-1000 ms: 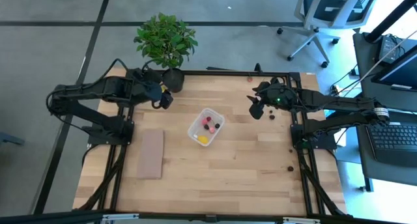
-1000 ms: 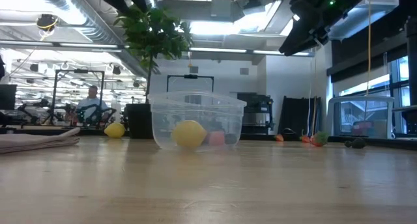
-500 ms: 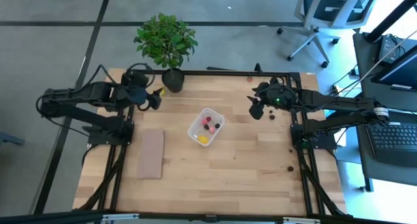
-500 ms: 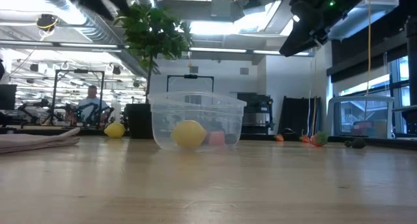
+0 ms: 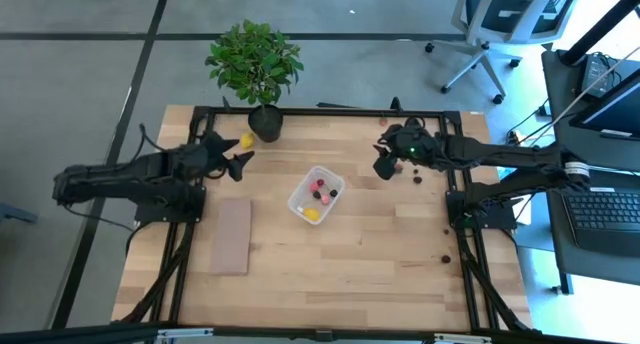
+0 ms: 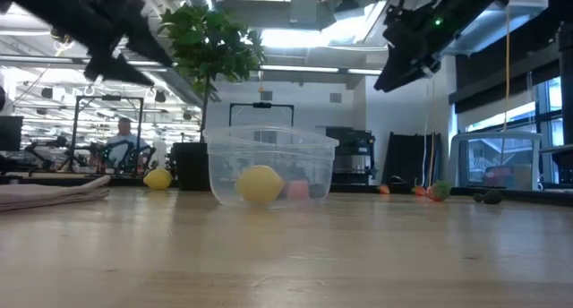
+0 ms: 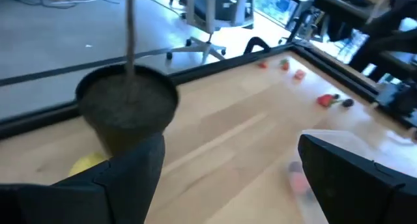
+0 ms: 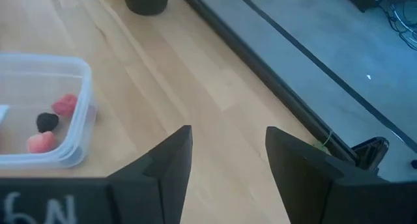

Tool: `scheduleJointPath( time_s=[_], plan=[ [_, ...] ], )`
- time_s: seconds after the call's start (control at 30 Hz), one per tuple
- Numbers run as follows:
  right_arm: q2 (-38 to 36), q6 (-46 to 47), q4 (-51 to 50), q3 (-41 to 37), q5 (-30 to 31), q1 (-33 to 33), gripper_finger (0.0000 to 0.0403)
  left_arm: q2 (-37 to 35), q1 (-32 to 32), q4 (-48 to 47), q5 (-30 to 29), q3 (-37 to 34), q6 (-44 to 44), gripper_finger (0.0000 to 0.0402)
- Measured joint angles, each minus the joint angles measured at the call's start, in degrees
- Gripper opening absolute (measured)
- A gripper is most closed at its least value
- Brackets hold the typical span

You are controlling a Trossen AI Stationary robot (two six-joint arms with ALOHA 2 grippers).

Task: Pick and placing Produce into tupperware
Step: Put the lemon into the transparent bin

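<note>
The clear tupperware [image 5: 316,194] stands mid-table with a yellow piece [image 6: 260,183] and red, pink and dark pieces [image 8: 64,105] of produce inside. Another yellow piece [image 5: 246,140] lies on the table beside the plant pot [image 5: 265,124]. My left gripper [image 5: 243,164] hovers open, left of the tupperware and just near of that yellow piece [image 7: 88,164], with nothing between its fingers. My right gripper [image 5: 382,167] hangs open above the table, right of the tupperware [image 8: 39,113] and empty. Small pieces [image 5: 417,177] lie close to it.
A folded tan cloth [image 5: 231,236] lies at the near left. More produce sits along the far right edge [image 7: 328,100] and at the right side [image 5: 445,257]. The black frame rail [image 5: 330,110] borders the far edge. Office chairs and a person show in the room behind.
My left gripper has drawn back from the plant pot toward the table's left and near side, sunk lower and rolled, staying open; the yellow piece by the pot now shows uncovered. My right gripper has edged a little toward the tupperware.
</note>
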Motion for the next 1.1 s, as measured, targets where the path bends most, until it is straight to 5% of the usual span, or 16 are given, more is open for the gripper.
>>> scheduleJointPath(
  time_s=[0.33, 0.5, 1.1],
  plan=[
    [2.3, 0.03, 4.0, 0.0, -0.09, 0.02, 0.0197, -1.72, 11.67, 10.43, 5.78, -10.68, 2.19, 0.0344],
    [2.3, -0.08, 4.73, 0.0, -0.08, 0.02, 0.0197, -1.69, 19.0, 13.83, 13.9, -13.61, 2.44, 0.0344],
    [2.3, 0.28, 4.97, 0.0, -0.08, 0.02, 0.0197, 4.5, 38.95, 13.82, 27.81, -15.73, 6.11, 0.0344]
  ],
)
